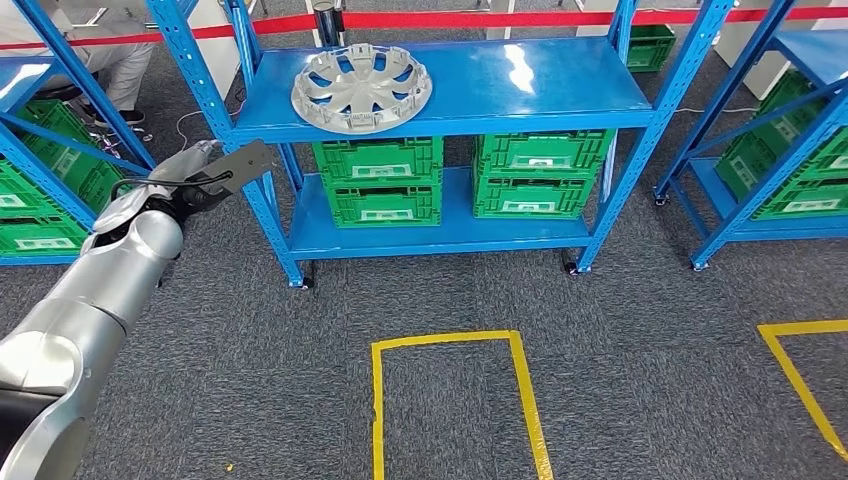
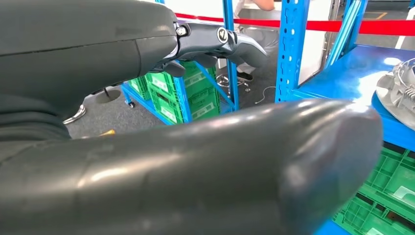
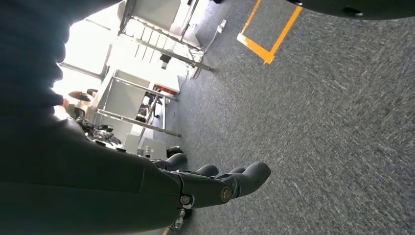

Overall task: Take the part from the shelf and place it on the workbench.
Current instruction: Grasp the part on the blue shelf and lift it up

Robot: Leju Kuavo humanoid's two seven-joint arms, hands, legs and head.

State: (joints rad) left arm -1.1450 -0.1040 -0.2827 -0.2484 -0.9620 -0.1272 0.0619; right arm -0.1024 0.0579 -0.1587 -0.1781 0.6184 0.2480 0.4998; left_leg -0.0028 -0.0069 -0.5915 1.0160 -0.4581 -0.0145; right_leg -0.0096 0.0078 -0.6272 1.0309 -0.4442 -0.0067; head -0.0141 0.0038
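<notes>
Silver wheel cover [image 1: 361, 88] lying flat on the top level of the blue shelf [image 1: 560, 95], toward its left end, untouched; seen again at the edge of the left wrist view [image 2: 399, 90] on the same blue surface. Left hand [image 1: 215, 168] raised beside the shelf's front left upright, short of the wheel cover and well apart from it, fingers [image 2: 230, 44] stretched out and spread, thumb apart, nothing held. Silver left arm [image 1: 95, 295] reaching in from the lower left corner. Right hand [image 3: 215, 183] hanging low over grey carpet, fingers extended and slightly fanned, holding nothing. Green crates [image 1: 380, 180] stacked in two columns under the top level, more green crates [image 1: 45, 195] on the neighbouring racks to either side. Yellow tape rectangle [image 1: 455, 345] marked on the carpet in front of the shelf, a second yellow outline [image 1: 800, 370] off to the right. Red barrier tape [image 1: 480, 20] stretched behind the shelf. Seated person's legs [image 1: 120, 70] behind the left rack.
</notes>
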